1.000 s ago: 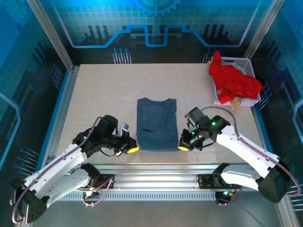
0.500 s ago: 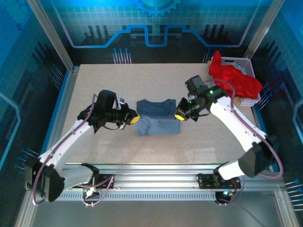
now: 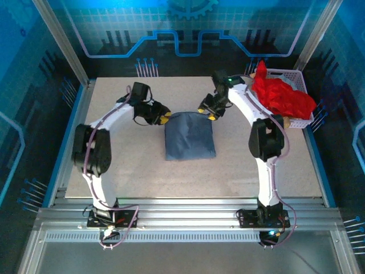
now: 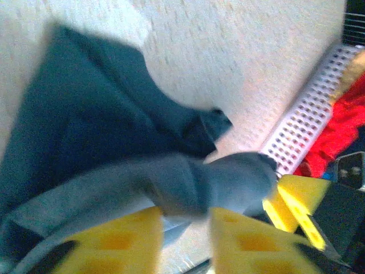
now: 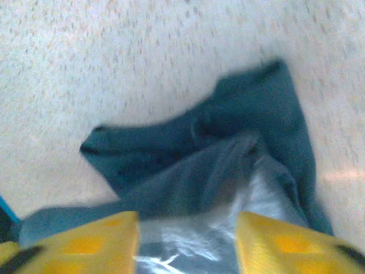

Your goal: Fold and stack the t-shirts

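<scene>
- Left tool point(image 3: 162, 119): jaws a little apart with cloth in the gap; I cannot tell if it grips.
- Right tool point(image 3: 210, 112): jaws wide.
- The 2 tools stand at the far corners of the folded blue-grey t-shirt point(image 3: 189, 137).
- The red t-shirt point(image 3: 282, 97) lies nearer the right arm.

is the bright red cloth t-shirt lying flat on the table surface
No, the bright red cloth t-shirt is heaped in the white lattice plastic basket, spilling over its rim.
</scene>
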`<move>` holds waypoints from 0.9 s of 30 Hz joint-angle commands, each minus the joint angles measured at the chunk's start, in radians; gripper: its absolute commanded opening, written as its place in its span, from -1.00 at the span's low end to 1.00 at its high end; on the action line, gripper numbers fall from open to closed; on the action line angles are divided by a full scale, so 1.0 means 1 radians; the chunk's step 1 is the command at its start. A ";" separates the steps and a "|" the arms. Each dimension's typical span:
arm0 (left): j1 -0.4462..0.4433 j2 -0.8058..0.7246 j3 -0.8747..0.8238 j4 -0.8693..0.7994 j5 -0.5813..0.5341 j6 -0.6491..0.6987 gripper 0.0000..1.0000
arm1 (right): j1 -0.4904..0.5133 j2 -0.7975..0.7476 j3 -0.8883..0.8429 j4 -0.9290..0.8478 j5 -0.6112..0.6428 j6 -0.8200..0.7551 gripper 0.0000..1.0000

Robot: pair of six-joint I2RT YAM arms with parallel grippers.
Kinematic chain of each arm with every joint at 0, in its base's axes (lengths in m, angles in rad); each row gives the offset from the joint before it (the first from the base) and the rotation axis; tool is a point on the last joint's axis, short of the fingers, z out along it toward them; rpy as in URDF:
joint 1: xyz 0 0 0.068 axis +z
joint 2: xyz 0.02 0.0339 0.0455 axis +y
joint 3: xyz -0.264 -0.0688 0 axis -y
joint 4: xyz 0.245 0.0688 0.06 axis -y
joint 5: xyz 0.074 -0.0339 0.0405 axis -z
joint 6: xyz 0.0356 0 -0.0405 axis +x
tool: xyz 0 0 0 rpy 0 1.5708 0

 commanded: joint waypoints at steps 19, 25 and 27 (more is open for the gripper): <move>-0.288 -0.580 -0.743 0.271 -0.214 -0.535 0.10 | -0.044 -0.454 -0.824 0.451 -0.105 -0.207 0.27; -0.360 -0.458 -0.739 0.462 -0.207 -0.691 0.14 | -0.054 -0.258 -0.725 0.415 -0.141 -0.210 0.27; -0.397 -0.426 -0.759 0.542 -0.244 -0.768 0.15 | -0.051 -0.216 -0.696 0.412 -0.148 -0.207 0.26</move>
